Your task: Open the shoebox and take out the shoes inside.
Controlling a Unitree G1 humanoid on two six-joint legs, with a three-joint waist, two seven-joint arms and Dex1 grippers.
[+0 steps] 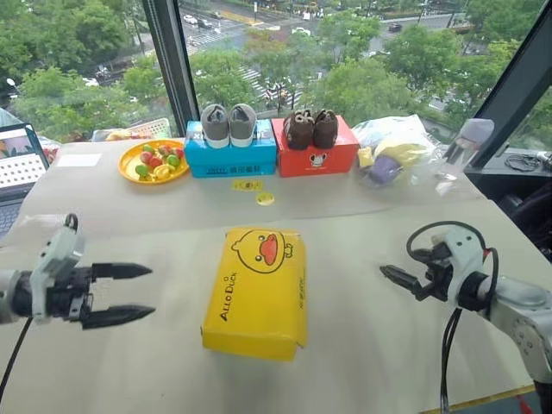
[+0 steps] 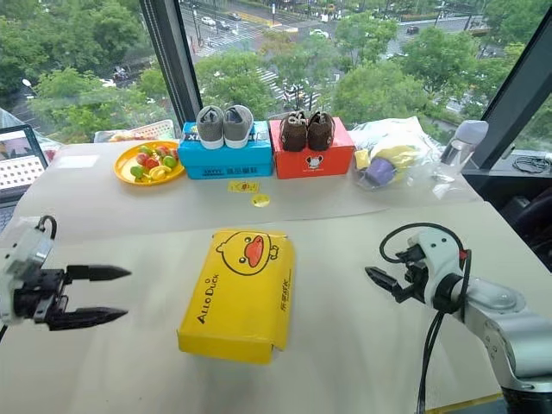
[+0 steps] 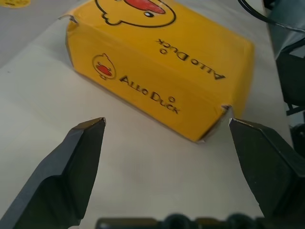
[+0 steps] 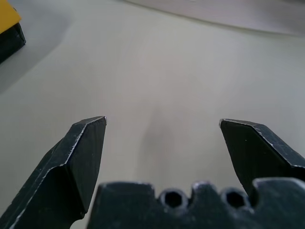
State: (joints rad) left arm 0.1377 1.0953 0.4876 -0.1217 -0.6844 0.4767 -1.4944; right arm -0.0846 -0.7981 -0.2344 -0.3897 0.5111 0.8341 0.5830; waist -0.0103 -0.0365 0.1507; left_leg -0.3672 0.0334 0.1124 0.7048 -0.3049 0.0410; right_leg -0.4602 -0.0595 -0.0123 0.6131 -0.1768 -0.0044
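The yellow shoebox [image 1: 257, 291] with the duck face and "ALLO DUCK" lettering lies mid-table with its lid shut, so the shoes are hidden. My left gripper [image 1: 148, 291] hovers open to the left of the box, pointing at its long side, a short gap away. The left wrist view shows that side of the shoebox [image 3: 157, 67] just beyond the spread fingers [image 3: 76, 157]. To the right of the box my right gripper [image 1: 398, 280] is open and holds nothing, pointing towards the box. Its wrist view shows a dark corner of the box base [image 4: 9, 38] off to one side.
Along the window stand a blue shoebox [image 1: 231, 157] topped with grey shoes, a red shoebox [image 1: 316, 155] topped with brown shoes, a yellow plate of fruit [image 1: 153, 161], a plastic bag of toys [image 1: 392, 155] and a bottle [image 1: 466, 142]. A laptop [image 1: 19, 159] sits far left.
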